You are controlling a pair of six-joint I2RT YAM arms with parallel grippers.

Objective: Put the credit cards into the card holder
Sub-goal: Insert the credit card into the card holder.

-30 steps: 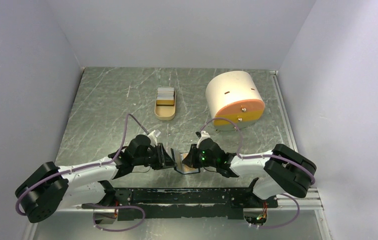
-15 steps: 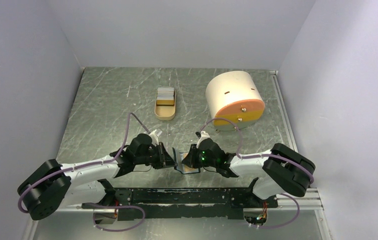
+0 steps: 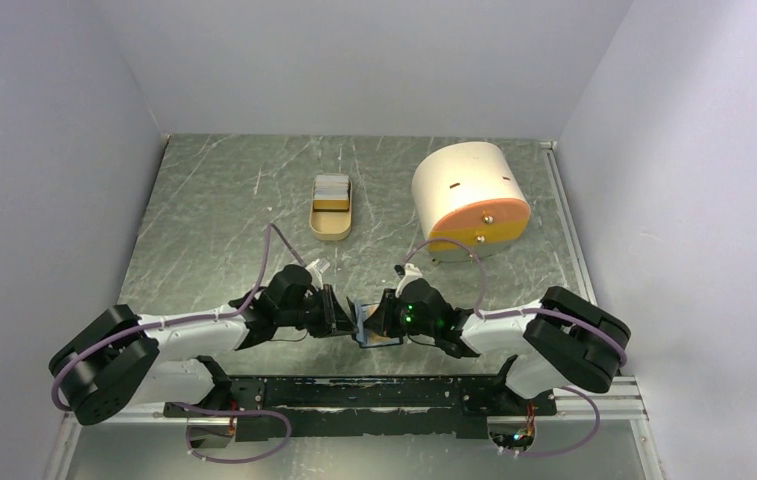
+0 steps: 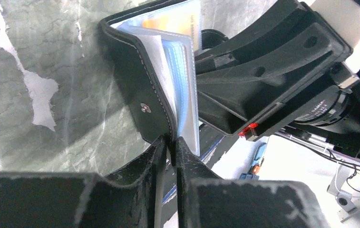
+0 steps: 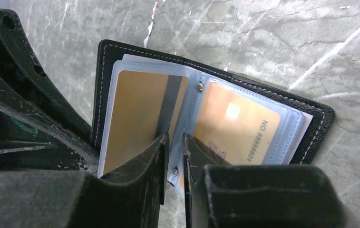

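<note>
The black card holder [image 3: 361, 334] stands open near the table's front edge between my two grippers. My left gripper [image 4: 170, 142] is shut on the edge of its black cover [image 4: 137, 83], beside the snap. My right gripper [image 5: 174, 145] is slightly open over the middle seam of its blue-grey pocket sheets [image 5: 191, 102]. Two yellow-orange credit cards sit in the pockets, one on the left [image 5: 135, 114] and one on the right [image 5: 237, 126]. More credit cards [image 3: 332, 187], whitish-grey and yellow, lie in the tan tray [image 3: 331, 228] farther back.
A big cream-and-orange cylinder [image 3: 469, 198] lies at the back right. Grey walls close in the table on the left, back and right. The black rail [image 3: 374, 390] with the arm bases runs along the front.
My left arm has shifted right, its elbow closer in, and the card holder has moved slightly with it. Only my left gripper has a hold.
</note>
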